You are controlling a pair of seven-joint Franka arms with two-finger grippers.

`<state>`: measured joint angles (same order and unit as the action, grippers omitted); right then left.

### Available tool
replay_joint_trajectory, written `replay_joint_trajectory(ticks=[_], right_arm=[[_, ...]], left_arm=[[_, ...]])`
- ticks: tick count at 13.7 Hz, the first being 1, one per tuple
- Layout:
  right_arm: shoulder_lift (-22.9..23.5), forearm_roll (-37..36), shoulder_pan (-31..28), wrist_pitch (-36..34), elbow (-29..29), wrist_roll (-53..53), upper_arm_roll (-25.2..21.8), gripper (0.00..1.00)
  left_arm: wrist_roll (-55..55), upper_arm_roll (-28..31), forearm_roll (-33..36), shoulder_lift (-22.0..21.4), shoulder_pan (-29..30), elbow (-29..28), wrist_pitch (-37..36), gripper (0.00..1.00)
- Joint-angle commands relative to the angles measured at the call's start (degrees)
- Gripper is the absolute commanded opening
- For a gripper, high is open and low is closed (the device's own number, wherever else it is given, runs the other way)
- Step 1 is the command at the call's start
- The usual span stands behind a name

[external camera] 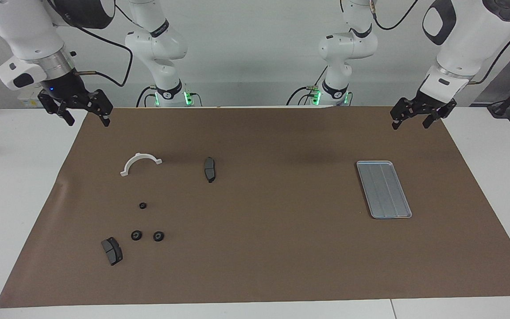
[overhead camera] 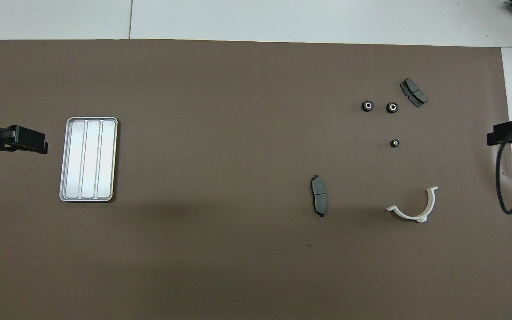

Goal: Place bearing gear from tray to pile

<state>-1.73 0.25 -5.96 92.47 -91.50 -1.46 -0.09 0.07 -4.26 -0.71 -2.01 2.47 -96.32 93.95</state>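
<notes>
Three black bearing gears (external camera: 142,205) (external camera: 136,235) (external camera: 158,236), two brake pads (external camera: 210,169) (external camera: 112,251) and one white half-ring bracket (external camera: 141,163) form the pile toward the right arm's end of the brown mat (external camera: 264,266). One silver tray (external camera: 383,189) (nothing in it) lies toward the left arm's end. Left gripper (external camera: 410,120) and right gripper (external camera: 84,116) hang spread open, empty, over the middle of the mat's short ends.

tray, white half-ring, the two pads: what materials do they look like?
Tray: looks like metal, silver-grey with a satin sheen, pressed ridges and a raised rim. White half-ring bracket: probably moulded plastic, matte white, though painted metal isn't ruled out. Brake pads: dark grey with a dull, flat face, consistent with friction material; one pad's darker backing plate can be made out.
</notes>
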Motion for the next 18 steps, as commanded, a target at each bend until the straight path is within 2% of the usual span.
replay_joint_trajectory(ticks=[1, 11, 18], right_arm=[[-2.7, 1.6, 0.9, -0.1, -1.2, -1.5, -3.1, 1.00], [-2.7, 2.0, 0.4, 0.0, -2.8, -1.0, -1.8, 1.00], [-1.5, 2.0, 1.1, -2.2, -2.5, -1.1, -3.2, 1.00]], left_arm=[[-0.6, -0.5, 0.9, -0.6, 0.5, -1.0, 0.4, 1.00], [-0.6, -0.5, 0.9, -0.6, 0.5, -1.0, 0.4, 1.00], [-0.6, -0.5, 0.9, -0.6, 0.5, -1.0, 0.4, 1.00]])
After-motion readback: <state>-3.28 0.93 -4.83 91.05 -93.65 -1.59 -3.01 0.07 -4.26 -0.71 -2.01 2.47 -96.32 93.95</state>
